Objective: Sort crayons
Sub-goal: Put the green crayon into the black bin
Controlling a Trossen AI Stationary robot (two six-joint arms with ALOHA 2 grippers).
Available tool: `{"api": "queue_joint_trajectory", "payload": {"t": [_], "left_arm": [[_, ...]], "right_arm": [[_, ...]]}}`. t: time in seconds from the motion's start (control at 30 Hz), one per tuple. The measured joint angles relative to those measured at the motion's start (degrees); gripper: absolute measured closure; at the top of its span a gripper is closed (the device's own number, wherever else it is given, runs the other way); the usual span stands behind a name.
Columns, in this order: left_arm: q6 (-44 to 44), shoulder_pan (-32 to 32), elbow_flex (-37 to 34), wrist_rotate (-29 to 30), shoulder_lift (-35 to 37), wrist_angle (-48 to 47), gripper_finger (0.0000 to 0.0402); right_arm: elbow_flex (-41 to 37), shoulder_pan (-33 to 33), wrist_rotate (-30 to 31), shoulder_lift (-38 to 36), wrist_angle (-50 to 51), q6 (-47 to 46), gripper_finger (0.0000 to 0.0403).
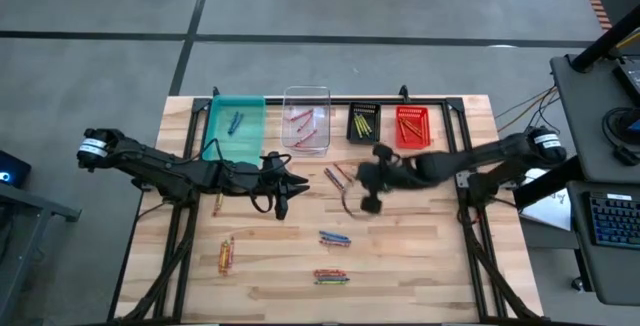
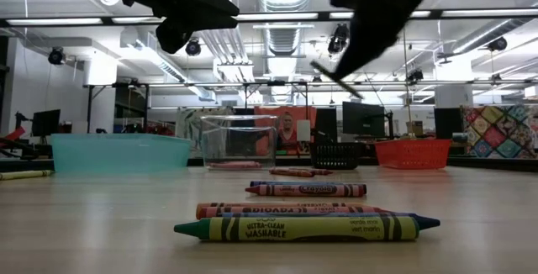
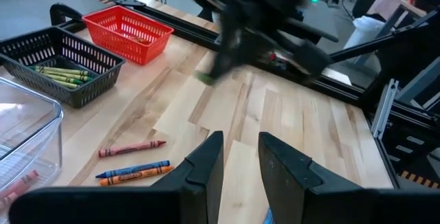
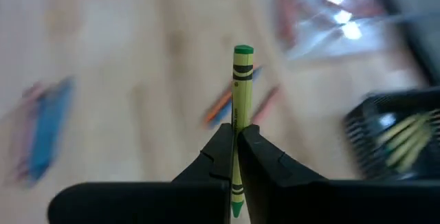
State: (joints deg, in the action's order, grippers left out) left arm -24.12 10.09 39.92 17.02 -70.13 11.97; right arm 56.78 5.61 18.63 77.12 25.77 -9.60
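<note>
From above, the right gripper (image 1: 368, 191) hangs over mid-table near the bins, while the left gripper (image 1: 283, 188) waits beside the teal bin (image 1: 236, 118), and loose crayons (image 1: 333, 238) dot the wooden table (image 1: 420, 256). At table height, a crayon pile (image 2: 307, 221) lies up front and both arms hang dark overhead. The left wrist shows its own fingers (image 3: 206, 162) slightly parted around nothing, three crayons on the wood just beyond. The right wrist settles it: jaws pinched tight on a green-and-yellow crayon (image 4: 240, 90), lifted off the table. That looks like the carry step; next it needs a swing to the black basket (image 4: 395, 138), where similar crayons sit, then a release above it.
</note>
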Motion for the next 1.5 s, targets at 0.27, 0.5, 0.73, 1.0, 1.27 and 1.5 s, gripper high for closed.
{"api": "queue_joint_trajectory", "payload": {"t": [0.27,0.5,0.73,1.0,1.27,1.5], "left_arm": [[0.7,0.0,0.0,0.0,0.2,-1.5,0.0326],[0.9,0.0,0.0,0.0,0.2,-1.5,0.0326],[0.9,0.0,0.0,0.0,0.3,-2.2,0.0326],[0.9,0.0,0.0,0.0,0.3,-2.6,0.0326],[1.1,0.0,0.0,0.0,0.5,-1.9,0.0326],[1.1,0.0,0.5,0.0,0.5,-1.7,0.0326]], "right_arm": [[5.2,-16.3,0.9,4.2,-2.4,1.1,0.0394],[12.4,-28.4,-6.9,11.4,-2.0,-2.9,0.0394],[21.9,-34.3,-9.7,22.0,6.6,-3.4,0.0394],[28.6,-36.6,-2.6,28.4,21.4,-2.4,0.0394],[28.4,-37.9,-2.3,29.6,21.4,-2.3,0.0394],[28.3,-37.9,-2.5,29.6,21.1,-2.1,0.0387]]}}
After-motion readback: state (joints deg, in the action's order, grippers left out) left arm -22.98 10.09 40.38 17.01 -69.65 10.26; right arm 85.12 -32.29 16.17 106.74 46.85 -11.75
